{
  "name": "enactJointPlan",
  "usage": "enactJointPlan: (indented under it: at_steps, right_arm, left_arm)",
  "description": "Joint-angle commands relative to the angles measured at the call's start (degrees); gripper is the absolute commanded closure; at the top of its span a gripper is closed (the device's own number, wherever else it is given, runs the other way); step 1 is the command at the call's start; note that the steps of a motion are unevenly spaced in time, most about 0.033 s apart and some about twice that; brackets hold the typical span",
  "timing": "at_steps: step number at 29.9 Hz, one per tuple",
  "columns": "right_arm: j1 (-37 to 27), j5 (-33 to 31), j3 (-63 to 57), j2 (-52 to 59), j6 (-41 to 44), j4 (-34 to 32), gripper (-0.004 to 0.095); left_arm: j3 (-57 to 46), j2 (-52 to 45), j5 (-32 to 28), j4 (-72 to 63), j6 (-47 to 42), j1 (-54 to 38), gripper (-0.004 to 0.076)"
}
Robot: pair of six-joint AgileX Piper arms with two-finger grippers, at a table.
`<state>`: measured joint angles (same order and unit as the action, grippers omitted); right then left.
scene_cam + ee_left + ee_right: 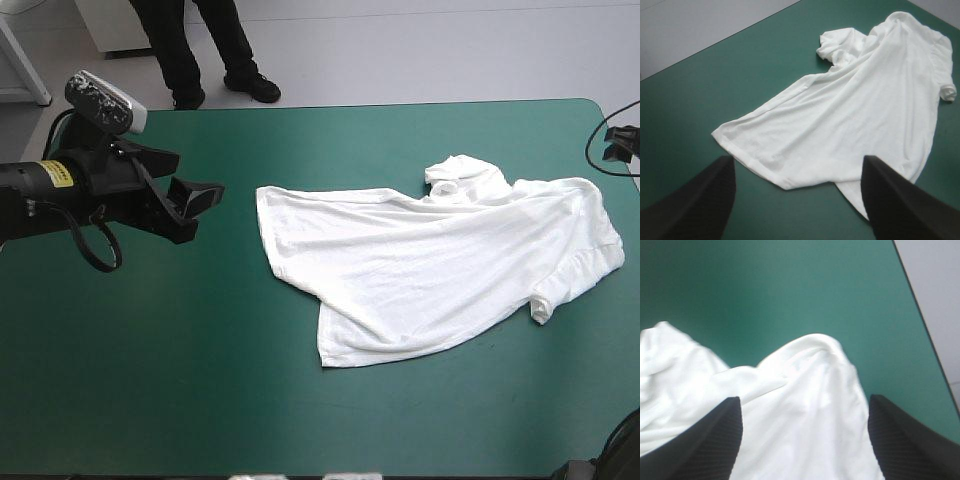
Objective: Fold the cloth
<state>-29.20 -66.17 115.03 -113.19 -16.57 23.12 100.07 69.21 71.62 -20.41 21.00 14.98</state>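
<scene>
The white T-shirt [440, 265] lies spread on the teal-green cover, mostly flat, its hem toward the left and its bunched collar [455, 175] toward the far edge. One sleeve [560, 290] is curled at the right. My left gripper [195, 208] hovers open to the left of the hem, apart from it; its wrist view shows the shirt [860, 115] ahead of the spread fingers [695, 200]. My right gripper [802, 440] is open above a raised fold of the shirt [810, 390], with nothing between its fingers. It just shows at the right edge of the high view.
The table's far edge [400, 103] runs close behind the collar, and the right edge [625, 170] is near the shirt's shoulder. Wide teal-green cover [200, 380] stretches in front of the shirt and to its left.
</scene>
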Motion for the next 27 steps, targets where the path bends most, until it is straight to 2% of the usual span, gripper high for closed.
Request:
enactJointPlan:
  at_steps: [1, 3, 7, 11, 15, 19, 24, 27]
  right_arm:
    - [-0.1, -1.5, -3.8, 12.8, -4.8, 8.7, 0.0237]
    - [1.2, -1.9, -9.0, 19.2, -6.3, 12.2, 0.0237]
    - [6.6, -1.5, -17.5, 31.1, -7.6, 12.9, 0.0237]
    - [19.1, 0.9, -26.2, 41.8, -8.0, 8.8, 0.0237]
    - [32.8, 1.5, -31.9, 50.4, -4.5, 3.1, 0.0237]
    - [41.5, 1.3, -35.3, 55.9, 1.4, -0.1, 0.0237]
    - [44.4, -4.6, -35.6, 57.7, 3.1, -1.4, 0.0237]
    - [44.4, -5.3, -35.6, 57.7, 3.5, -1.5, 0.0238]
  left_arm:
    - [1.2, -0.9, 0.7, 0.7, -1.2, 0.4, 0.0214]
    - [1.2, -0.9, 2.2, 2.4, -2.9, 0.4, 0.0214]
    - [0.5, -1.3, 2.2, 9.0, -5.6, 0.4, 0.0214]
    - [0.2, -0.8, 1.5, 17.2, -6.5, 1.5, 0.0214]
    - [0.2, 3.0, 1.4, 22.2, -6.5, 4.0, 0.0214]
    - [1.7, 8.8, 0.9, 22.0, -6.5, 4.3, 0.0214]
    - [9.5, 18.5, 0.9, 22.1, -6.5, 4.2, 0.0214]
    - [15.8, 25.4, 1.4, 21.9, -6.4, 4.2, 0.0214]
